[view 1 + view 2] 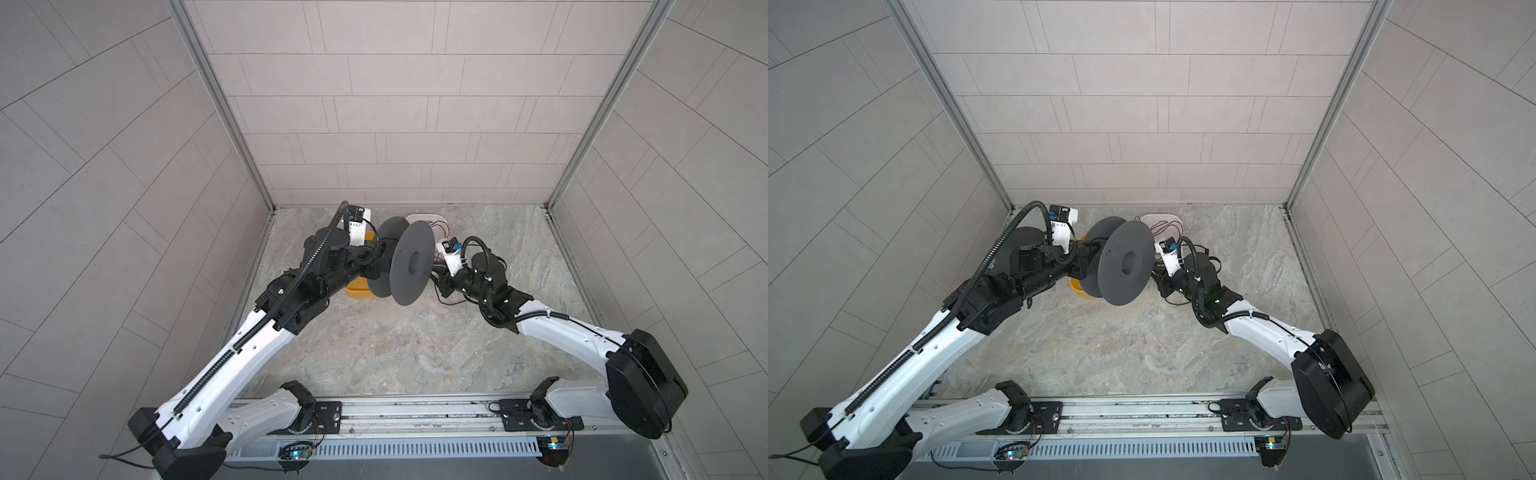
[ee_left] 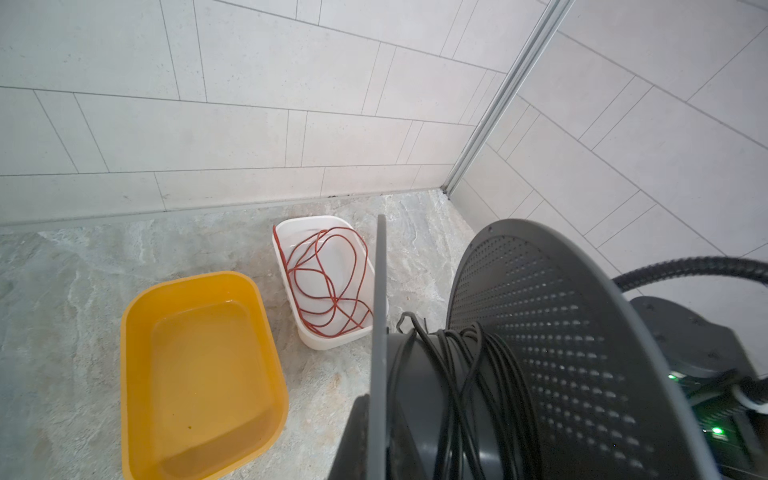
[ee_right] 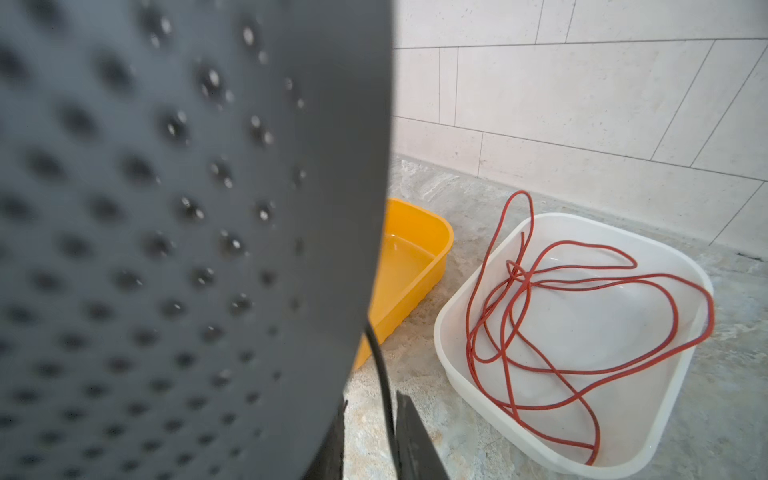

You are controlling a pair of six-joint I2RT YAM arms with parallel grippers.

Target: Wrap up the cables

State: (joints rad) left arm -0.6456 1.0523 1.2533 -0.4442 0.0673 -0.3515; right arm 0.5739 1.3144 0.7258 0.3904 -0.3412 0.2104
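We see left claw [image 2: 365,432] pressed shut on thin flange of grey perforated plastic spool [image 1: 409,262], off marbled desk [image 1: 415,345]; thin black cable [image 2: 457,374] wound loosely on smooth hub, one strand passing through slightly spread right claw [image 3: 372,411]; glossy yellow tub [image 2: 199,374], white tub [image 3: 457,316] holding tangled red wire [image 3: 521,276].

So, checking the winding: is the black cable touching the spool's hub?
Touching. The left wrist view shows the black cable wound in loops around the hub of the spool.
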